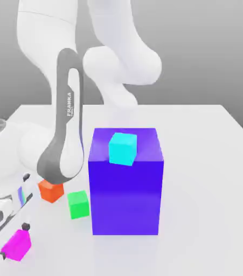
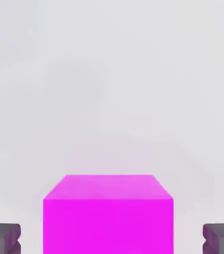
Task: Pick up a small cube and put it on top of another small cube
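Magenta and looking light and stiff, the little cube (image 1: pixel 19 246) sits on the white table (image 1: pixel 209 188) at the exterior view's left, the gripper (image 2: pixel 112 239) open astride it, flat opposite sides begging for a square, mid-face pinch!

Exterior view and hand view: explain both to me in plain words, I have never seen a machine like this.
The machine is one white robot arm with a two-finger gripper at its end.

The exterior view comes from a camera off the arm, looking at the whole scene. The hand view comes from a camera on the hand itself, so it looks along the fingers.

On the pale surface are an orange-red cube, a green cube, a magenta cube and a big blue-violet block. A cyan cube appears to sit on top of that block.

Nothing is gripped: the fingers stand either side of the magenta cube, with gaps between.
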